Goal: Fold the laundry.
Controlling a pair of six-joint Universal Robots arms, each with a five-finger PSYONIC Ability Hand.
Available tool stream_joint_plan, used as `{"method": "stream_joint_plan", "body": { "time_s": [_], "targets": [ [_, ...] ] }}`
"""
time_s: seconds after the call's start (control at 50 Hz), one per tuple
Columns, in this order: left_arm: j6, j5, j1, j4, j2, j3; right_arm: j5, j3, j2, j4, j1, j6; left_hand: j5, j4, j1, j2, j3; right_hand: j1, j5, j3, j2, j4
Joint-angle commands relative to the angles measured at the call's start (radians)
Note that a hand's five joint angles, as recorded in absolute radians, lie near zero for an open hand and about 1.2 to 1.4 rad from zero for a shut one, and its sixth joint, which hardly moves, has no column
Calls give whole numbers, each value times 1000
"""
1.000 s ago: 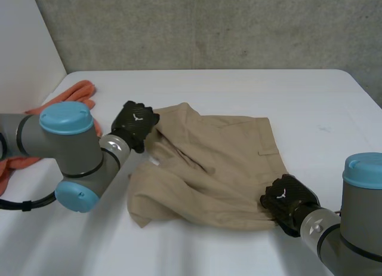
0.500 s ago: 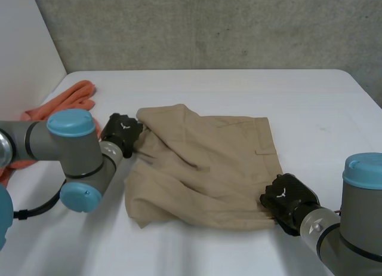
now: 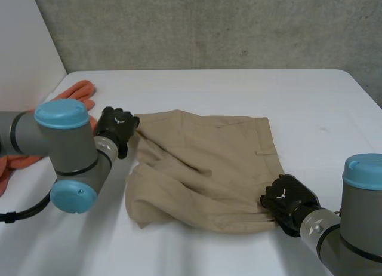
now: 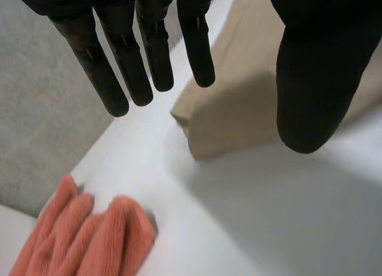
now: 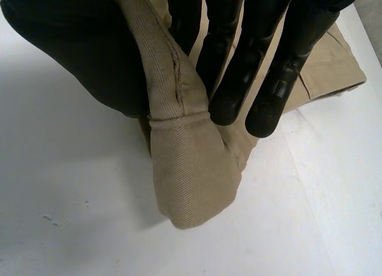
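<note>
Tan shorts (image 3: pixel 209 162) lie crumpled on the white table (image 3: pixel 250 91). My left hand (image 3: pixel 116 128) hovers just beside their far left corner, apart from the cloth. In the left wrist view its fingers (image 4: pixel 119 67) are straight, the thumb stands wide and nothing is held; the shorts' corner (image 4: pixel 239 115) lies flat on the table below them. My right hand (image 3: pixel 287 199) is at the near right corner of the shorts. In the right wrist view its thumb (image 5: pixel 71 49) and fingers pinch a fold of the tan cloth (image 5: pixel 191 180).
An orange cloth (image 3: pixel 74 94) lies bunched at the table's left side, close behind my left hand, and shows below the fingertips as orange cloth (image 4: pixel 89 240) in the left wrist view. A grey wall runs along the table's far edge.
My left hand has let go of the shorts' far left corner and drawn back to the left. That corner has dropped flat. The right hand has kept its grip and place.
</note>
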Motion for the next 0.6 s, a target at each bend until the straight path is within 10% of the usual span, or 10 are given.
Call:
{"method": "stream_joint_plan", "body": {
  "time_s": [0.02, 0.6],
  "targets": [
    [-61, 176, 26, 15, -4, 48, 0, 0, 0, 0, 0, 0, 150, 148, 126, 144, 140, 433, 236, 213, 224, 206],
    [15, 205, 64, -49, -137, 121, 0, 3, 5, -5, 1, 0, 303, 301, 279, 296, 293, 433, 236, 213, 224, 206]
  ]
}}
